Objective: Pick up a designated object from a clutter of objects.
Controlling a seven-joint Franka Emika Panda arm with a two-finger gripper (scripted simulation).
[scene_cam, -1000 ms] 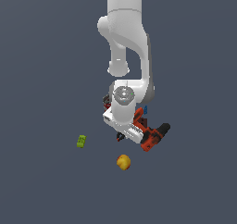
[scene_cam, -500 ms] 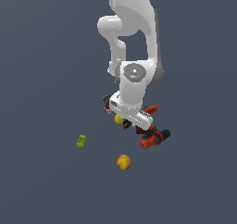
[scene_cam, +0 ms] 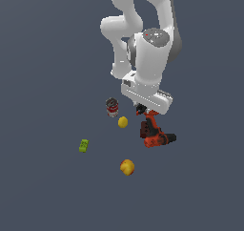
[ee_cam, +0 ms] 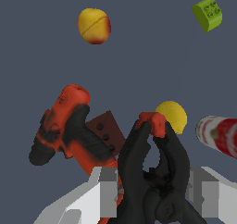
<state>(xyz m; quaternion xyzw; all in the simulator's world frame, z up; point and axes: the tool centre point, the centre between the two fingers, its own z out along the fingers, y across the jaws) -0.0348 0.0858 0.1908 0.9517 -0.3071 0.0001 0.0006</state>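
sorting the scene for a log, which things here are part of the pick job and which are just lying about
Part of the job:
black spring clamp, between the fingers
gripper, shut on the clamp

Just lying about:
red-and-black drill
red-labelled can
lemon
yellow-orange fruit
green block

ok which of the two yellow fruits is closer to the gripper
The plain yellow lemon, beside the red-labelled can, sits just off the gripper. The yellow-orange fruit with the red blush lies much farther off, past the drill.
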